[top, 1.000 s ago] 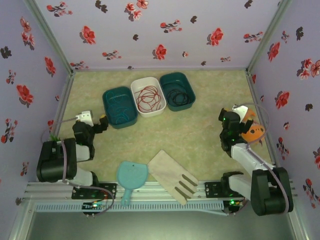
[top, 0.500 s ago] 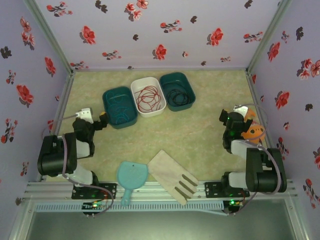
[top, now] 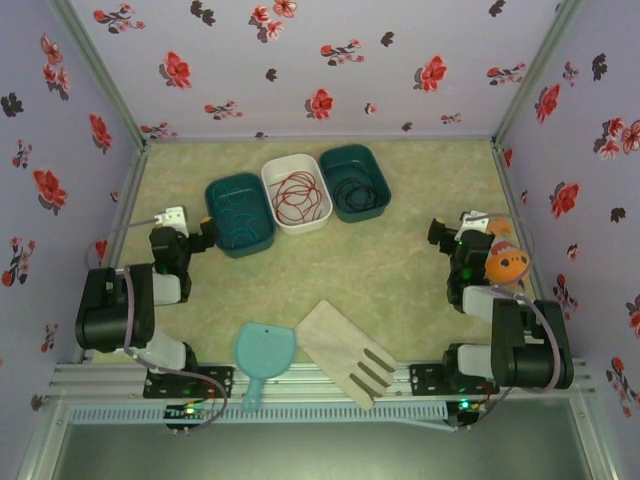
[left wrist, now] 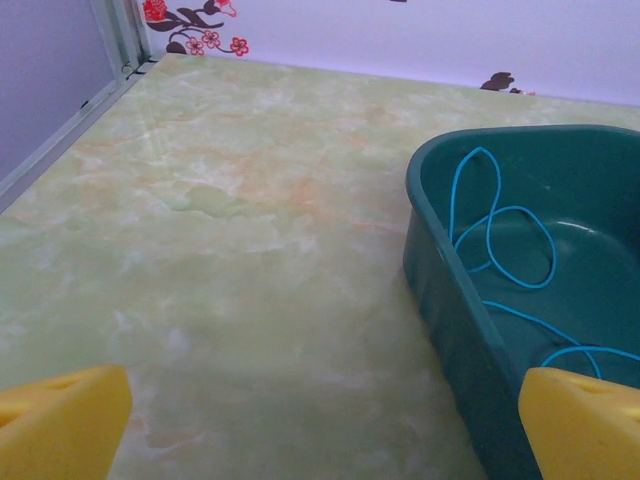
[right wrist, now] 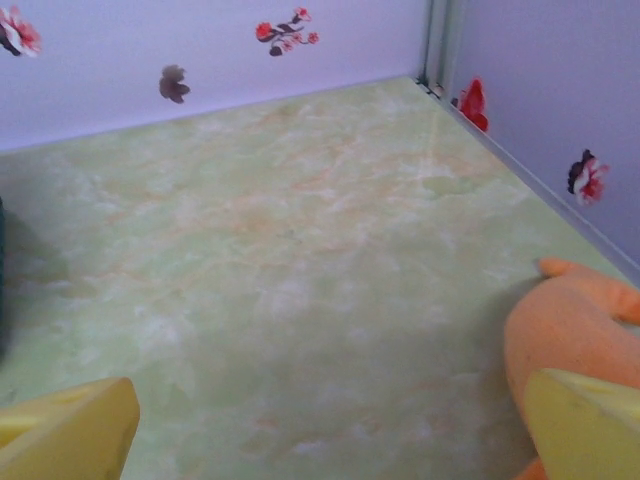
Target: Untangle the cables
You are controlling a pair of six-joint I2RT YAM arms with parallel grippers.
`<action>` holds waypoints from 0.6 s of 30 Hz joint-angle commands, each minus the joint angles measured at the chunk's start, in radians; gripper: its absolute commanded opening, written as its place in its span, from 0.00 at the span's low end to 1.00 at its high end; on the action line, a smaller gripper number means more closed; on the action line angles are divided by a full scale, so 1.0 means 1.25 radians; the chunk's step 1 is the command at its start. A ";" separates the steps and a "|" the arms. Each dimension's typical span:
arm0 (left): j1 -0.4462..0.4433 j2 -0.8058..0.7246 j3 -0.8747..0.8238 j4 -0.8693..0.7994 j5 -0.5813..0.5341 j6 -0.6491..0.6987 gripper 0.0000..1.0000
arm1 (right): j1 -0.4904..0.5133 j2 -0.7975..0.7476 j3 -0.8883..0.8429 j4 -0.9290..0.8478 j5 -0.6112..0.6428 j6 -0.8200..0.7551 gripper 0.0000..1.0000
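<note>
Green marbled tabletop (top: 400, 200) lies between lilac flowered walls (top: 300, 60). From above, both arms are folded low near their bases, the left forearm reaching toward the far left and the right toward the far right, well apart from each other. Three plastic tubs stand side by side at the far middle: a dark teal tub (top: 211, 200) on the left, a white tub (top: 285, 160) in the centre and a second dark teal tub (top: 350, 150) on the right. Near the front edge a pale wooden forked board (top: 345, 350) lies just beside a light blue plastic dustpan (top: 262, 355). A round orange plush toy (top: 505, 262) sits by the right wall.

Each tub holds one strand: the thin teal-blue cable (top: 238, 215) in the left tub, the red cable (top: 300, 195) coiled in the white one, the black cable (top: 356, 192) in the right one.

The left wrist view brings the left tub's wall (left wrist: 440, 290) close and shows the teal-blue cable (left wrist: 500, 240) looping loosely inside. The left gripper (left wrist: 320, 425) hovers beside that tub, its yellow fingers spread wide on nothing. The right wrist view shows the toy (right wrist: 570, 330) just beside the right gripper (right wrist: 330, 425), likewise wide apart and empty.
</note>
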 commanded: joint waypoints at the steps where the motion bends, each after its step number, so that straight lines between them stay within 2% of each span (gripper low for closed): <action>1: -0.004 0.000 0.009 -0.006 -0.018 0.019 1.00 | -0.005 0.057 0.006 0.087 -0.058 0.022 0.99; 7: -0.005 -0.001 0.008 -0.004 -0.015 0.020 1.00 | -0.006 0.227 -0.002 0.283 -0.051 0.031 0.99; 8: -0.005 -0.001 0.008 -0.004 -0.015 0.020 1.00 | -0.006 0.219 0.005 0.261 -0.048 0.032 0.99; 10: -0.005 -0.001 0.008 -0.002 -0.015 0.021 1.00 | -0.004 0.189 0.058 0.100 -0.003 0.050 0.99; 11: -0.004 -0.001 0.008 -0.003 -0.015 0.021 1.00 | 0.004 0.196 0.076 0.075 -0.007 0.030 0.99; 18: -0.006 -0.001 0.005 0.003 -0.016 0.022 1.00 | 0.015 0.200 0.074 0.092 0.007 0.020 0.99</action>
